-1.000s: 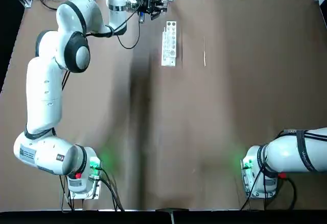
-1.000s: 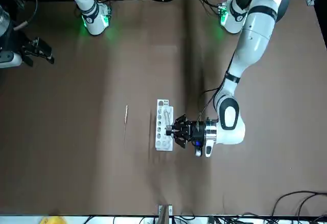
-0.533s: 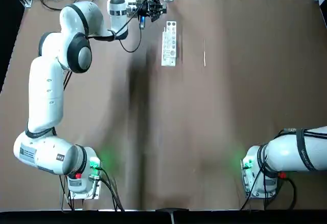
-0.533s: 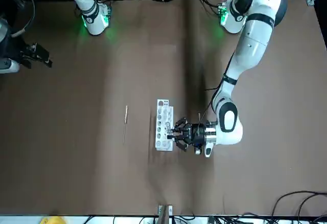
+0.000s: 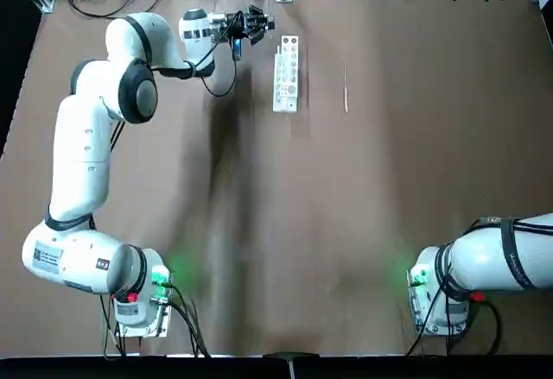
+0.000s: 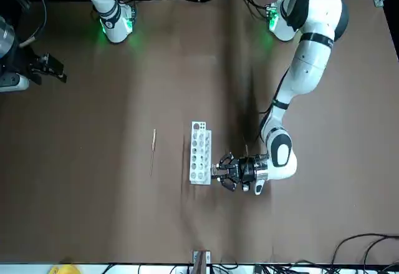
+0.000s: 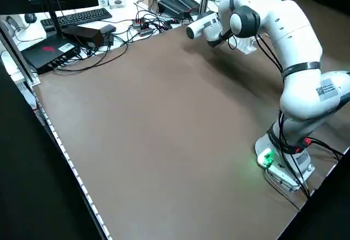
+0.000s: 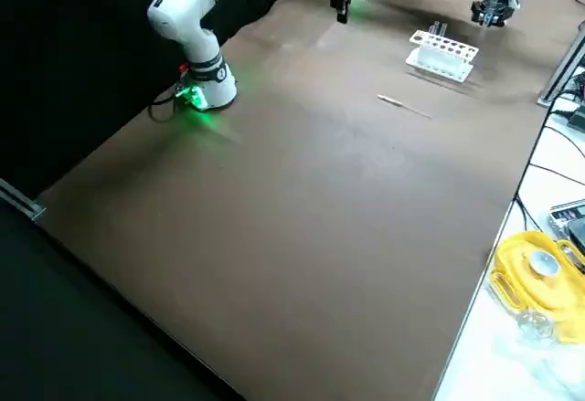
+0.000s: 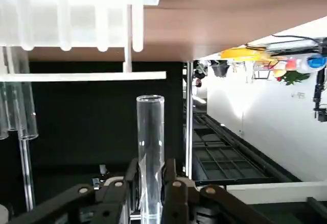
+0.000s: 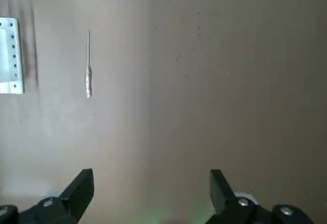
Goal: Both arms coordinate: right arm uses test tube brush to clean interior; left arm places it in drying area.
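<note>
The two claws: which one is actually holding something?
The left claw, beside the white rack, is shut on a clear glass tube. The right claw, off at the table's edge, is open and empty.

The top view looks straight down, arm bases at its lower edge. The front view faces the robot from across the table (image 6: 93,99), so sides swap. Both show the white rack (image 5: 287,73) and the thin brush (image 5: 346,88). The 2 side views look down diagonally from raised corners; the right one shares the rack and brush. The left wrist camera sits close to a glass tube (image 9: 150,152); the right wrist camera looks down from high up.
</note>
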Controlling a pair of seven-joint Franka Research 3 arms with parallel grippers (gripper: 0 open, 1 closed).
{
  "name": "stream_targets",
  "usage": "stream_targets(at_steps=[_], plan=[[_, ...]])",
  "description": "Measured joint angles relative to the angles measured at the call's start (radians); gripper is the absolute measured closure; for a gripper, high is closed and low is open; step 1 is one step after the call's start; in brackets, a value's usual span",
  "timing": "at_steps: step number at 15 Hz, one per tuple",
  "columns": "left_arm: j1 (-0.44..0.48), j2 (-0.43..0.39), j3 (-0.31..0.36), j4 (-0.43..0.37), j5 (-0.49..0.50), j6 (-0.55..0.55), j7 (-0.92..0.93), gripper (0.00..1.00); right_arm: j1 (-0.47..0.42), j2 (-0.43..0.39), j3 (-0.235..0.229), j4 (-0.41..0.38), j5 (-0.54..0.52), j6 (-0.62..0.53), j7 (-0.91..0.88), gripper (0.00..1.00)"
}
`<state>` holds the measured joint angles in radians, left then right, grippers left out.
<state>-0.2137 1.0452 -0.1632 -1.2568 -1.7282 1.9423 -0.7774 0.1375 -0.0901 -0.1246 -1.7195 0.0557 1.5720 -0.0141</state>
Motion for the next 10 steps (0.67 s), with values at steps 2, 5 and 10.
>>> stream_targets(at_steps=[2, 5, 10], plan=[[0.004, 0.015, 0.000, 0.014, -0.026, 0.000, 0.000, 0.77, -0.001, 0.000, -0.001, -0.005, 0.000, 0.000, 0.000, 0.00], [0.005, 0.022, 0.000, 0.026, -0.057, -0.001, 0.000, 0.77, -0.002, 0.001, -0.002, -0.008, 0.000, 0.000, 0.000, 0.00], [-0.011, 0.040, -0.004, 0.026, -0.083, -0.001, 0.015, 0.77, -0.004, 0.001, -0.003, -0.008, 0.000, 0.000, 0.000, 0.00]])
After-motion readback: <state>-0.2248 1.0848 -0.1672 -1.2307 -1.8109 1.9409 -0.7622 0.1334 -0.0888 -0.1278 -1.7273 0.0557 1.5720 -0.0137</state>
